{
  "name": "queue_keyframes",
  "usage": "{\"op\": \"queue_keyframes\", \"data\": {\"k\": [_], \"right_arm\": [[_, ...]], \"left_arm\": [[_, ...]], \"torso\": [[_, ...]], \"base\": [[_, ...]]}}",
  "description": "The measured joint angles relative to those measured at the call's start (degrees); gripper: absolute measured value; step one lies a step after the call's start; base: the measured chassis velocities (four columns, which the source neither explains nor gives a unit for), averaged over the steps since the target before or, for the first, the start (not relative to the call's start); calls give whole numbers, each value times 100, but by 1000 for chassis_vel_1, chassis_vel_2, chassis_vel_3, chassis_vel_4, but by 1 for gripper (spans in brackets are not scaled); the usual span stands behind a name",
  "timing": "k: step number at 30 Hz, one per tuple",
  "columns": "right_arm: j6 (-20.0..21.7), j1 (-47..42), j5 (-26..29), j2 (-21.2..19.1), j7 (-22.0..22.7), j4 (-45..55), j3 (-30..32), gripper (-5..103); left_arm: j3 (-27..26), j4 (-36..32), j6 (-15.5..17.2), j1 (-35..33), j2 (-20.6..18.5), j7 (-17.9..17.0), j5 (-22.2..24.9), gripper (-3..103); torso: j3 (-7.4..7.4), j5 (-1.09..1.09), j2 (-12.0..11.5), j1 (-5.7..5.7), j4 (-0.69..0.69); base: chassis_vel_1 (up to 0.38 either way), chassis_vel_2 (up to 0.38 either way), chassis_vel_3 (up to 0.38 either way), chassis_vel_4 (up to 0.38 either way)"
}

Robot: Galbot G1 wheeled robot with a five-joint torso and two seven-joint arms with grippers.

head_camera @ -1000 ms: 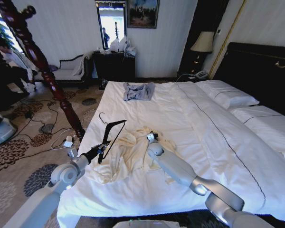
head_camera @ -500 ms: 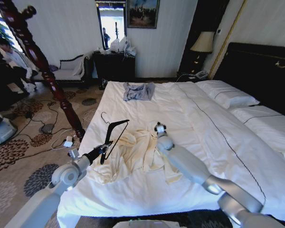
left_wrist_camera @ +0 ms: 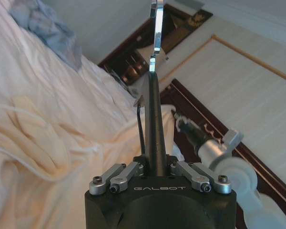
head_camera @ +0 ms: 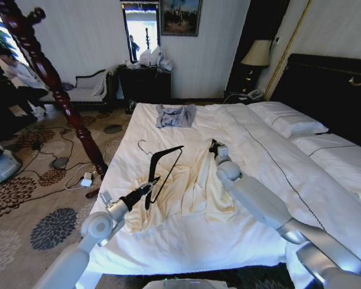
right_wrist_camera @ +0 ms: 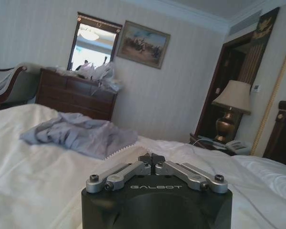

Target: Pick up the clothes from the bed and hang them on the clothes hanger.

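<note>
The cream clothes lie on the near middle of the white bed, with one edge pulled up off the sheet. My right gripper is shut on that raised edge, and a strip of cream fabric shows at its closed fingertips. The black clothes hanger tilts over the bed's left side, its silver hook pointing away from me. My left gripper is shut on the hanger's lower end, over the left part of the clothes. In the left wrist view the hanger bar rises from the closed gripper.
A folded grey-blue garment lies at the far end of the bed. White pillows and a black headboard are on the right. A reddish-brown pole stand leans over the patterned carpet, left of the bed, with cables at its foot.
My right gripper has risen and moved farther up the bed, drawing the clothes' edge up with it. My left gripper has carried the hanger rightward, farther over the clothes.
</note>
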State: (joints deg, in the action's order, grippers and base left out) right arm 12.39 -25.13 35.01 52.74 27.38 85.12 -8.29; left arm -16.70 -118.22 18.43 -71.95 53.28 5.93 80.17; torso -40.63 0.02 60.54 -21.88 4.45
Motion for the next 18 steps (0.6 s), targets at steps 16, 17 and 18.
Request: {"op": "queue_keyframes", "data": {"k": [16,17,18], "right_arm": [[-644,-126,250,-322,-406,610,483,0],[-663,-150,261,-351,-433,692,515,0],[-683,-172,280,-383,-458,772,548,0]], "left_arm": [[1053,290,-14,266,180,-10,-271,18],[1016,320,-17,292,209,-12,-266,18],[958,343,-21,317,232,-17,-237,18]], "torso": [[0,-2,0,0,0],[0,-3,0,0,0],[0,-2,0,0,0]], "base": [[0,0,0,0],[0,0,0,0],[0,0,0,0]]}}
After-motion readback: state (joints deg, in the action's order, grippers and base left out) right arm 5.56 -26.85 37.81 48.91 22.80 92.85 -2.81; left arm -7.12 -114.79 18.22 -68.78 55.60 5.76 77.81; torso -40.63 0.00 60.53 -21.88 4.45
